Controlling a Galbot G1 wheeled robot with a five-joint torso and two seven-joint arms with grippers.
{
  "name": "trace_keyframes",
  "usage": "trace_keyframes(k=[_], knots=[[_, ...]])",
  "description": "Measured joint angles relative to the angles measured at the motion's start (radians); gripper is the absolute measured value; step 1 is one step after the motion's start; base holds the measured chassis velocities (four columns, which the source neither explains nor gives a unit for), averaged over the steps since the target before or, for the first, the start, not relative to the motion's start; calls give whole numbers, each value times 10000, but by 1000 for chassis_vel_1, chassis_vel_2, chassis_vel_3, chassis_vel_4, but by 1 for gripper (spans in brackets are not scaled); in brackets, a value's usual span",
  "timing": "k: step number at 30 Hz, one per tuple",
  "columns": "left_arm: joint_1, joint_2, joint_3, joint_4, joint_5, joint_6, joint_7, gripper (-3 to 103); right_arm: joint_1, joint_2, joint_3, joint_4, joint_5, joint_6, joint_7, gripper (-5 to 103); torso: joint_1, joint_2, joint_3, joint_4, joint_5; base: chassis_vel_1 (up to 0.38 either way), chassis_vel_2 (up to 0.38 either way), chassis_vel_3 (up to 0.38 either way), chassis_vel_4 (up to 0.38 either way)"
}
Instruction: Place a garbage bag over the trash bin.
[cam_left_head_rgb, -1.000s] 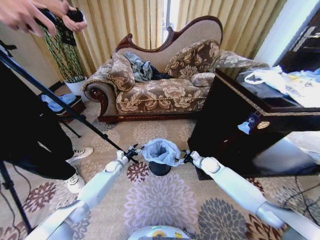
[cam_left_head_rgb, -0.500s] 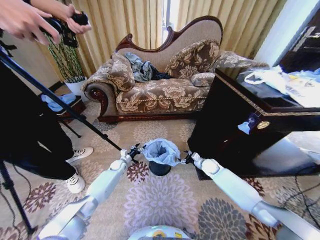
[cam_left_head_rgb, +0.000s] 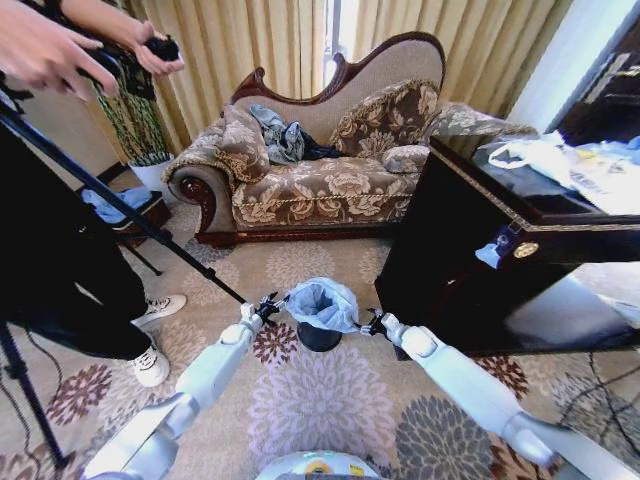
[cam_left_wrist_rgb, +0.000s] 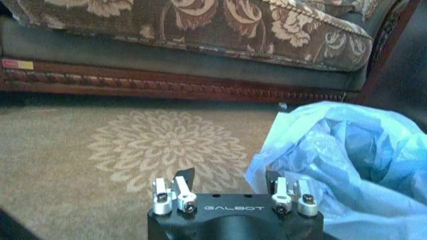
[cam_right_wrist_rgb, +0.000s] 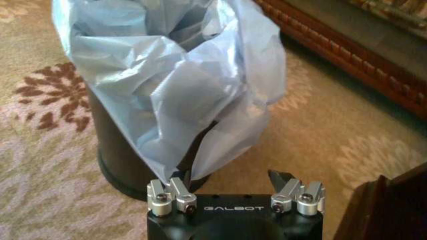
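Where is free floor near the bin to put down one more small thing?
Bare carpet lies between the trash bin and the sofa, and more between the bin and the robot base. Both flanks are crowded: the left tool and right tool, both open, sit beside the garbage bag. The dark cabinet closes the right.

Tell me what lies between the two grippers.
In the head view, the pale blue plastic garbage bag, draped over the small black cylindrical trash bin, lies between the left gripper and right gripper.
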Motion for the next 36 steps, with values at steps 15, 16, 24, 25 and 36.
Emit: trace_keyframes(k=[15,16,24,25,36], knots=[[-503,-309,-154,871,53,-159,-134,68,110,482,-11,-809,-270,274,234,78,0,0,0,-1,0,0,0,0,0],[-503,-309,-154,871,53,-159,-134,68,110,482,-11,-809,-270,274,234,78,0,0,0,-1,0,0,0,0,0],[-590,-524,-137,1237,164,-167,-161,68,-26,486,25,-945,-472,303,263,78,0,0,0,-1,0,0,0,0,0],[-576,-543,-135,1254,176,-160,-164,68,-26,489,37,-976,-504,277,247,78,0,0,0,-1,0,0,0,0,0],[-360,-539,-127,1276,279,-105,-152,68,-91,628,-15,-934,-598,119,150,79,0,0,0,0,0,0,0,0,0]])
